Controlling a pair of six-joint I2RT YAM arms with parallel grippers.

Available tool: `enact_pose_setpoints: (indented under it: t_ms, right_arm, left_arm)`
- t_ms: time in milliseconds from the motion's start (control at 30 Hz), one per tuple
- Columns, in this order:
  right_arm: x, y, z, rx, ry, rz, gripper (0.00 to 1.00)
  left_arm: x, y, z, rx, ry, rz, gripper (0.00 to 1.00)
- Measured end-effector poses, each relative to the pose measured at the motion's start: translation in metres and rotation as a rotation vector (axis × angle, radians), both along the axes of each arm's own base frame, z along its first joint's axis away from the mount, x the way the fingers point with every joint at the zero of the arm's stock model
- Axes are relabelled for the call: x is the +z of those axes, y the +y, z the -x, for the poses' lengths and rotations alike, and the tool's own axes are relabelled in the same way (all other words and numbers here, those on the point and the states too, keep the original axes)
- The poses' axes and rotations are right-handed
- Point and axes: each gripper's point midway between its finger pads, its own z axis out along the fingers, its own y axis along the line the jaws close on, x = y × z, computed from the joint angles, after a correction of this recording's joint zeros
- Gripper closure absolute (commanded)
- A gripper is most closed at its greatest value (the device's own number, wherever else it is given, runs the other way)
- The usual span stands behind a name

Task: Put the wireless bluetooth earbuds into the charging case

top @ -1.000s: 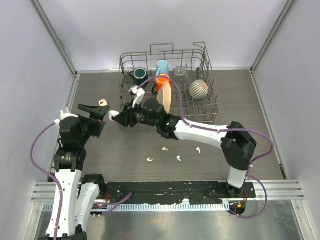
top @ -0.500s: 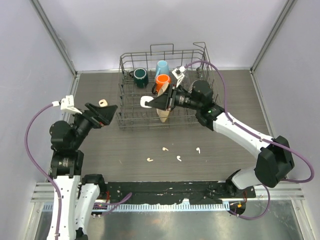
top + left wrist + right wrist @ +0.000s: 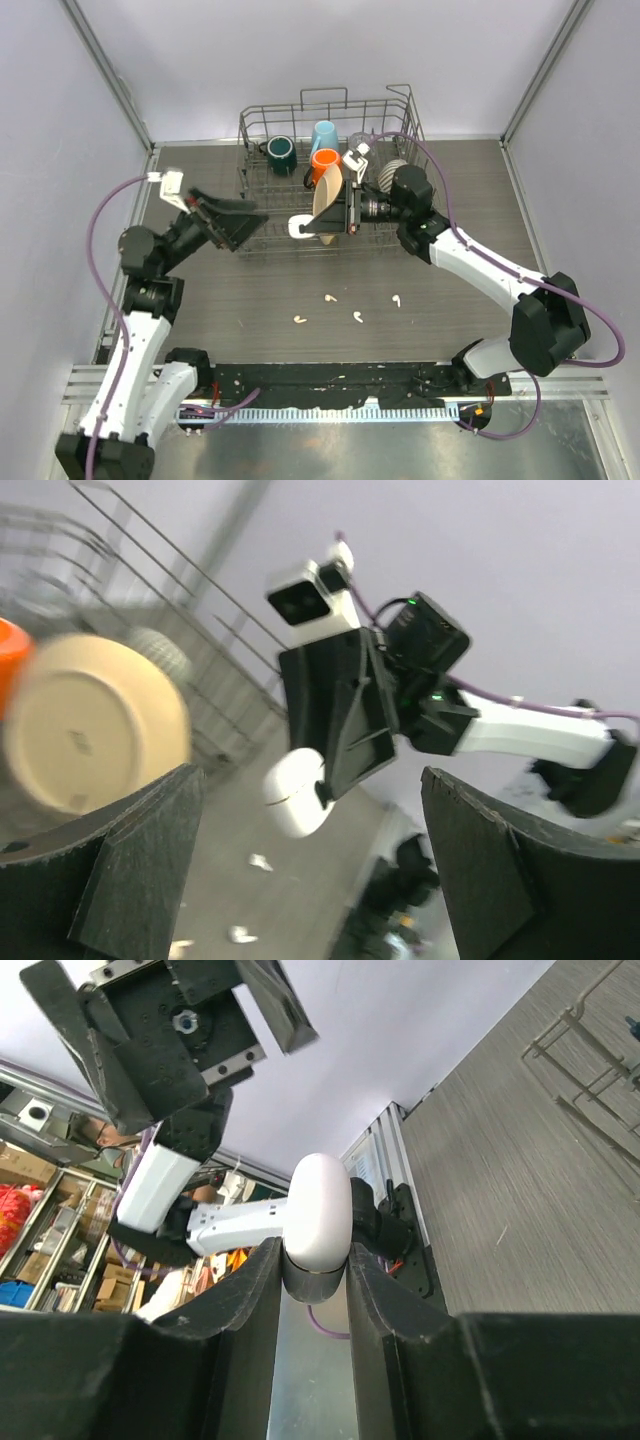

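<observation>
The right end effector [image 3: 312, 1260] clasps a white, rounded plastic charging case [image 3: 318, 1208], held aloft before the wire dish rack [image 3: 425, 190]. The left end effector [image 3: 248, 226] faces it, jaws spread and empty. Four tiny cream plastic earbuds [image 3: 329, 298] lie on the grey surface [image 3: 250, 300] below. The case lid seems shut, though the view is blurred. Steadying both arms first would likely make it easier to open.

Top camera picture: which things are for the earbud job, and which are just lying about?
For the job: four tiny white plastic earbuds; small white rounded charging case, held in the right pincer.
Just lying about: grey wire dish rack, dark green mug, blue cup, orange cup, beige round plate, striped bowl.
</observation>
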Motion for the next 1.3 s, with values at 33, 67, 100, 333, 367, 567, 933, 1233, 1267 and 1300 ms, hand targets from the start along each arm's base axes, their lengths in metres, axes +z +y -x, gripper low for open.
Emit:
enact_pose_setpoints:
  t_ms: [33,67,100,333,367,567,933,1233,1267,1300]
  right_arm:
    - [-0.001,0.0,0.001,0.002,0.003,-0.005,0.99]
    - [-0.001,0.0,0.001,0.003,0.0,-0.014,0.99]
    - [-0.001,0.0,0.001,0.002,0.0,-0.02,0.99]
    - [0.001,-0.001,-0.001,-0.017,-0.043,-0.056,0.99]
    - [0.003,0.0,-0.002,-0.021,-0.05,-0.061,0.99]
    - [0.01,0.0,0.0,-0.019,-0.073,-0.096,0.99]
    - [0.016,-0.001,0.0,-0.028,-0.064,-0.131,0.99]
    - [0.018,-0.002,-0.001,-0.034,-0.063,-0.139,0.99]
    - [0.018,-0.002,-0.002,-0.035,-0.062,-0.139,0.99]
    - [0.017,-0.002,-0.002,-0.037,-0.06,-0.138,0.99]
  left_arm:
    - [-0.003,-0.009,0.0,-0.04,0.024,0.011,0.13]
    - [-0.008,-0.022,0.0,-0.094,0.07,0.024,0.15]
    - [-0.013,-0.03,0.0,-0.127,0.105,0.029,0.2]
    - [-0.037,-0.071,0.008,-0.257,0.278,0.05,0.23]
    - [-0.037,-0.07,0.009,-0.25,0.279,0.056,0.26]
    - [-0.036,-0.069,0.007,-0.225,0.289,0.073,0.46]
    - [-0.046,-0.083,0.01,-0.267,0.33,0.06,0.64]
    - [-0.048,-0.082,0.003,-0.23,0.326,0.06,0.38]
    - [-0.047,-0.081,0.003,-0.225,0.319,0.06,0.38]
    - [-0.046,-0.08,0.003,-0.218,0.313,0.06,0.38]
